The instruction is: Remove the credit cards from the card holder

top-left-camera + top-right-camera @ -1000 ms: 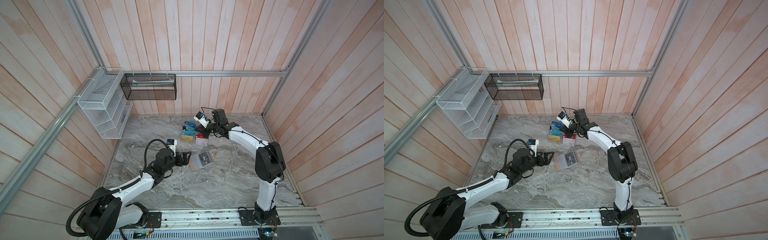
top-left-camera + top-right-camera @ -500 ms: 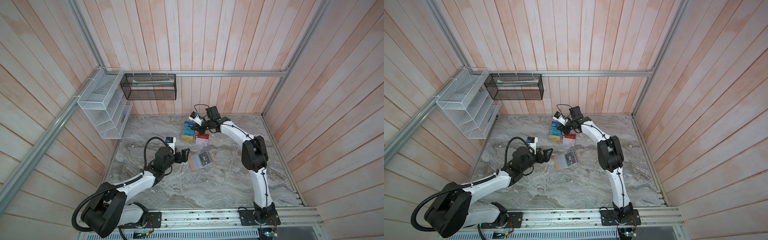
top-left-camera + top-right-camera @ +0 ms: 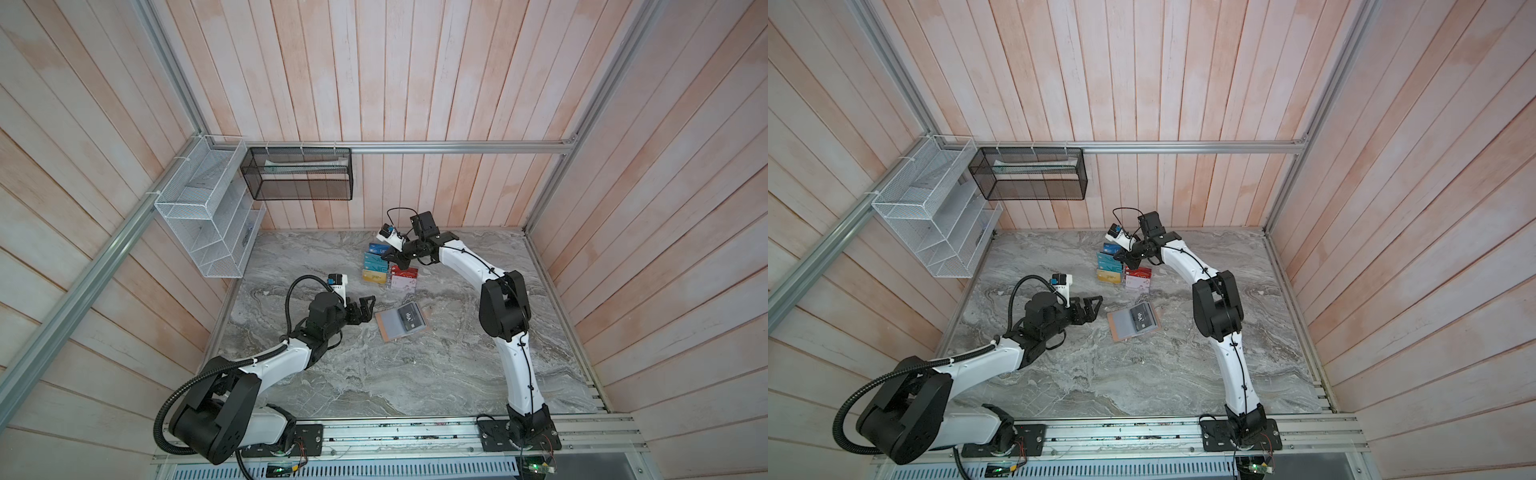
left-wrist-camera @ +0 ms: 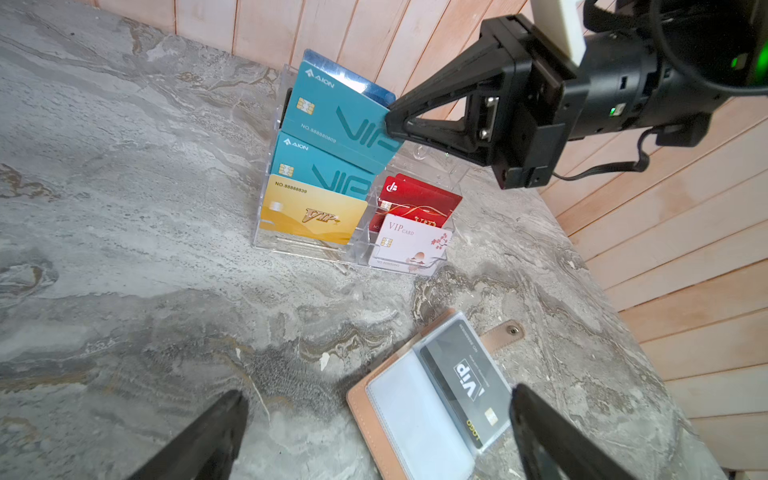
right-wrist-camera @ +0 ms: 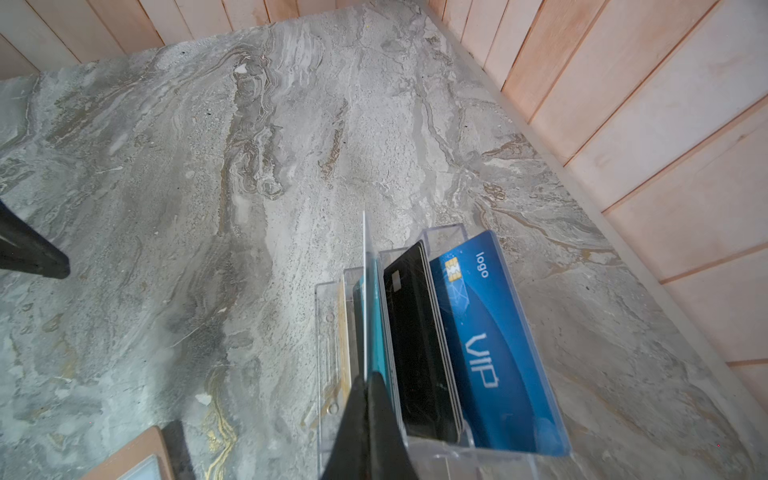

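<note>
The card holder [image 3: 390, 330] [image 3: 1121, 328] [image 4: 365, 411] lies open and flat on the marble, a tan booklet with clear sleeves. One of the credit cards, black with "VIP" [image 4: 465, 382] [image 3: 410, 318], sits in its right sleeve; the left sleeve looks empty. My left gripper [image 3: 368, 305] [image 3: 1094, 305] [image 4: 376, 392] hovers open just left of the booklet, holding nothing. My right gripper [image 3: 392, 259] [image 3: 1124, 259] [image 4: 390, 120] [image 5: 368, 382] is shut on the edge of a teal card [image 4: 336, 112] [image 5: 365, 291], held tilted at the clear acrylic stand.
The acrylic tiered stand [image 3: 388, 270] [image 4: 353, 249] [image 5: 457, 453] near the back wall holds another teal card, gold, red, white, black and blue cards. A white wire basket [image 3: 203, 216] and a black mesh basket [image 3: 299, 174] hang on the walls.
The right gripper has shifted slightly left over the stand with the teal card, and its arm has changed posture. The left gripper has barely moved and stays open.
</note>
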